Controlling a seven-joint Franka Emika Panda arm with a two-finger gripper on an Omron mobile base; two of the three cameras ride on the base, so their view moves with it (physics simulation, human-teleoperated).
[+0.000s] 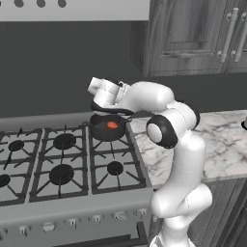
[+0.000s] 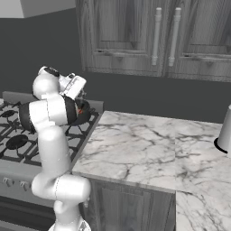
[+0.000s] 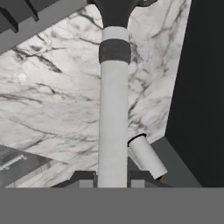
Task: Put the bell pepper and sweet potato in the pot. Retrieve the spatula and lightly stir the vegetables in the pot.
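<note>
The spatula (image 3: 113, 113) was in the robot's grasp: from the hand view its pale, straight handle ran up from between the two dark fingers (image 3: 85, 178), which were clenched on its lower end, to a dark band and a black neck at the top; the head itself was cut off at the edge. It looked a light, rigid tool, smooth along the handle and so liable to slip or swing if taken loosely; held that far down its length, the head would sweep widely for a small turn of the wrist, which I judged worth minding for a gentle stir. From the left base view the gripper (image 1: 99, 89) hung just above and behind the pot (image 1: 107, 127), a small dark pot on the back right burner of the stove (image 1: 62, 164). Inside it lay something orange-red (image 1: 112, 125); it was too small for me to tell the bell pepper from the sweet potato, or whether both were there. The pot's walls were low, so a hard push could send a vegetable over the rim, and the pot itself looked light enough to slide on the grate. The dark back wall stood close behind it, leaving little room on that side; the marble countertop (image 1: 226, 144) to the right was the open side for swinging the handle.
</note>
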